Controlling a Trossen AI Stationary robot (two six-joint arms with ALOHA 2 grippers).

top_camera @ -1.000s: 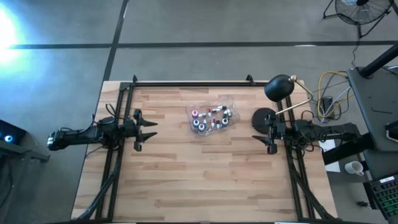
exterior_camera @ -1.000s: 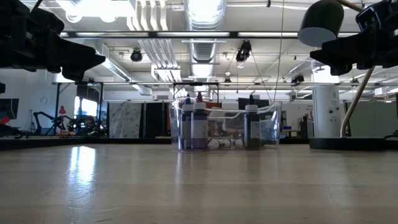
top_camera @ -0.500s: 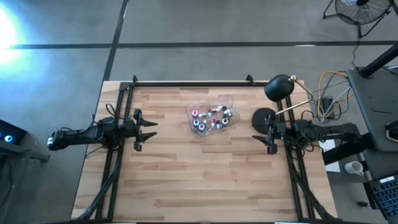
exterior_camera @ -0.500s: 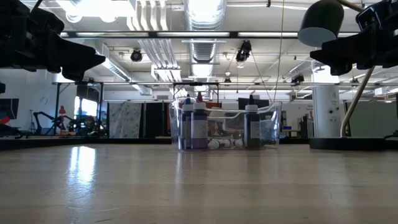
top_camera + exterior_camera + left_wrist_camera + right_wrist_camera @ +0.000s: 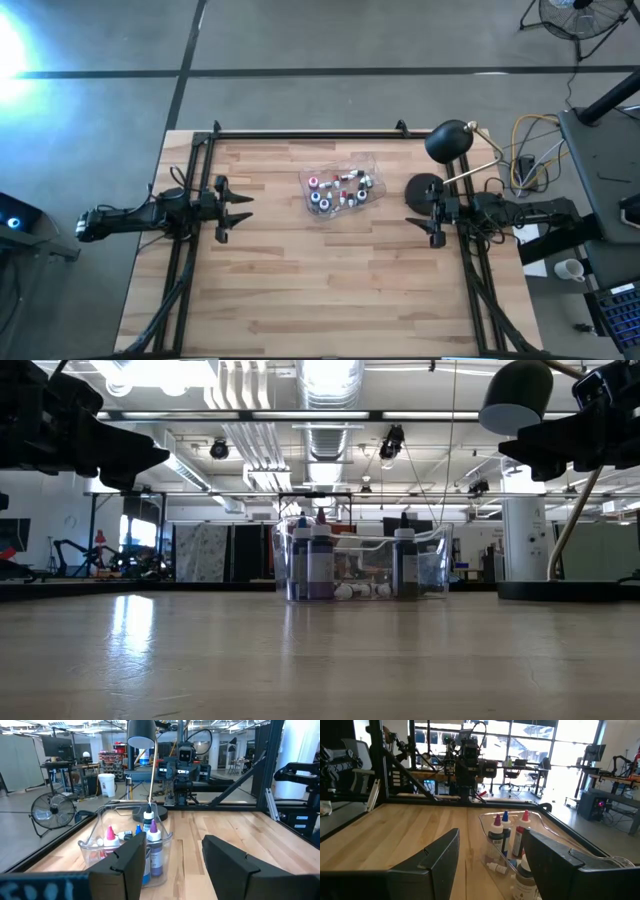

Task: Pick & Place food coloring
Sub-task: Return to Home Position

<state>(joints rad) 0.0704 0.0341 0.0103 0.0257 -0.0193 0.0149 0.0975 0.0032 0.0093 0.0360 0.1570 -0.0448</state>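
You find nothing moved: left pincer [image 5: 240,207] and right pincer [image 5: 420,228] sit wide and empty at opposite desk [image 5: 330,290] sides, food coloring [image 5: 340,189] in the tub [image 5: 432,570], task apparently complete.

The table [image 5: 330,290] is pale planked wood with a smooth, faintly shiny finish, the tub [image 5: 432,570] clear glossy plastic, the food coloring bottles [image 5: 496,834] smooth whitish plastic, and the lamp [image 5: 450,142] matt black with a brass-coloured arm.

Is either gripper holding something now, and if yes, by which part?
Nothing is held. The left gripper and the right gripper are both open and empty, each well apart from the tub with the bottles inside.
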